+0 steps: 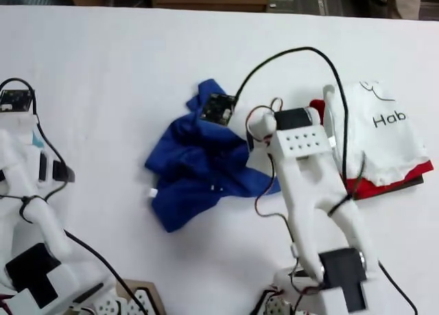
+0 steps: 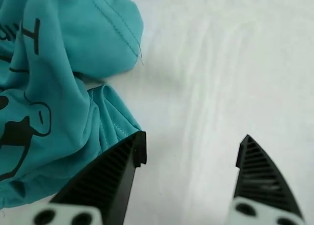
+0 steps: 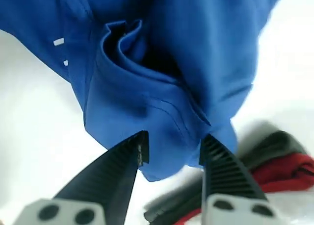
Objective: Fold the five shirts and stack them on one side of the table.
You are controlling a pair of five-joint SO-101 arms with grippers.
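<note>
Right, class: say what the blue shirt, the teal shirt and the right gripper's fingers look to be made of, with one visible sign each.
Blue shirt: soft matte knit, likely cotton jersey; it bunches in loose folds.
Teal shirt: similar thin matte knit; stitched hem, black print.
Right gripper fingers: hard black plastic, probably printed; ribbed inner faces.

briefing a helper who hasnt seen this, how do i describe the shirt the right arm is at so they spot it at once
Look near the middle of the white table. The blue shirt lies in a crumpled heap, a fold between the fingers of the right gripper. Unlike the folded white shirt and red shirt stacked beside it, it is unfolded and solid blue.
</note>
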